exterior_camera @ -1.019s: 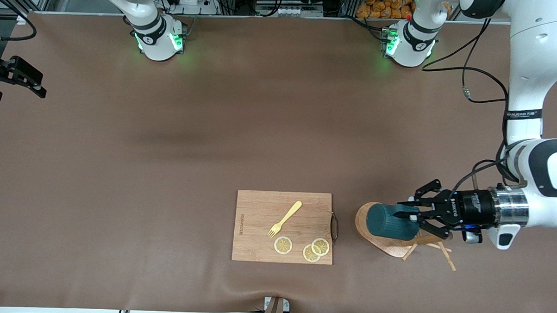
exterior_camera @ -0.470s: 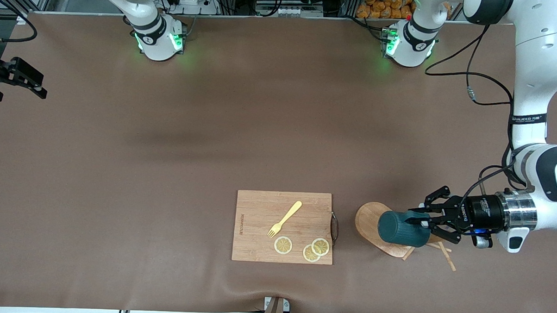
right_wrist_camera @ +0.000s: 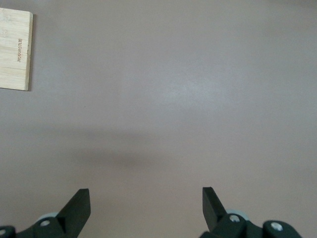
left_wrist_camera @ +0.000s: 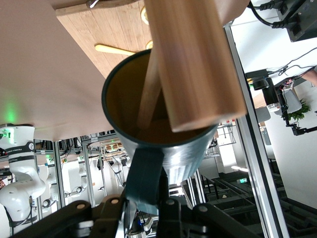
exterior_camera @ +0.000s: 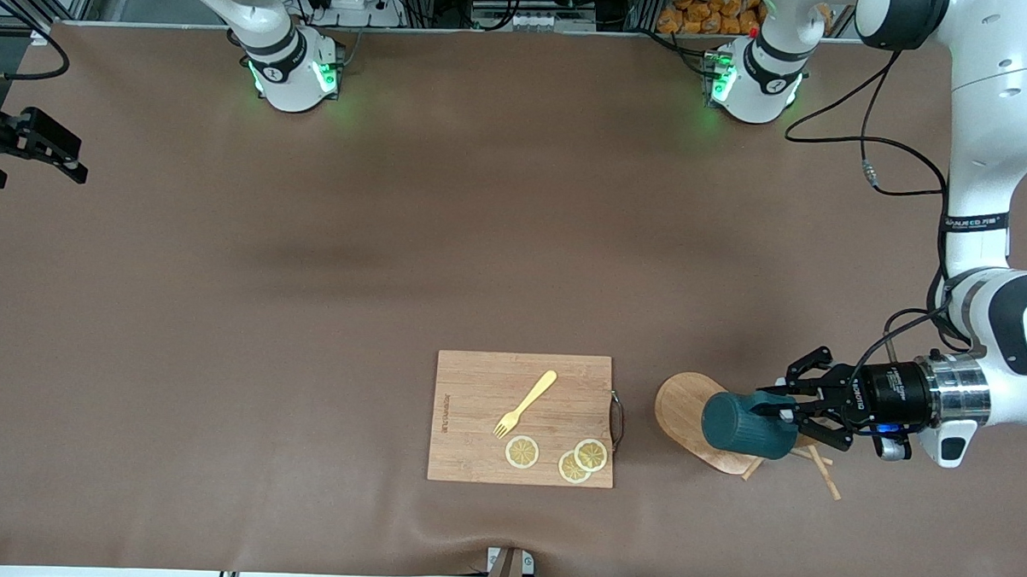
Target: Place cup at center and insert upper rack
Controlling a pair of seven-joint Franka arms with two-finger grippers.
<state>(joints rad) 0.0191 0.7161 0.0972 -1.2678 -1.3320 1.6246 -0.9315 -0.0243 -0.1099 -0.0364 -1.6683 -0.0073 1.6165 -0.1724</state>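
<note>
Left claw point(exterior_camera: 789, 412), at the lower right of the frame, grips the cup point(exterior_camera: 744, 425) by its handle, holding it sideways over the upright rack point(exterior_camera: 684, 410), apparently to hang it on a peg. Only the left wrist view shows the rack's post and a peg reaching into the cup's mouth. Right claw point(exterior_camera: 53, 154), at the left edge, waits with fingers point(right_wrist_camera: 79, 208) spread, empty.

Cutting board point(exterior_camera: 522, 418) on the bench point(exterior_camera: 394, 276), bearing a fork point(exterior_camera: 525, 403) and lemon slices point(exterior_camera: 522, 452) nearer the camera. Upper rack point(exterior_camera: 697, 419) beside it toward the left arm's end; cup point(exterior_camera: 746, 426) over the rack, around a peg point(left_wrist_camera: 148, 89).
</note>
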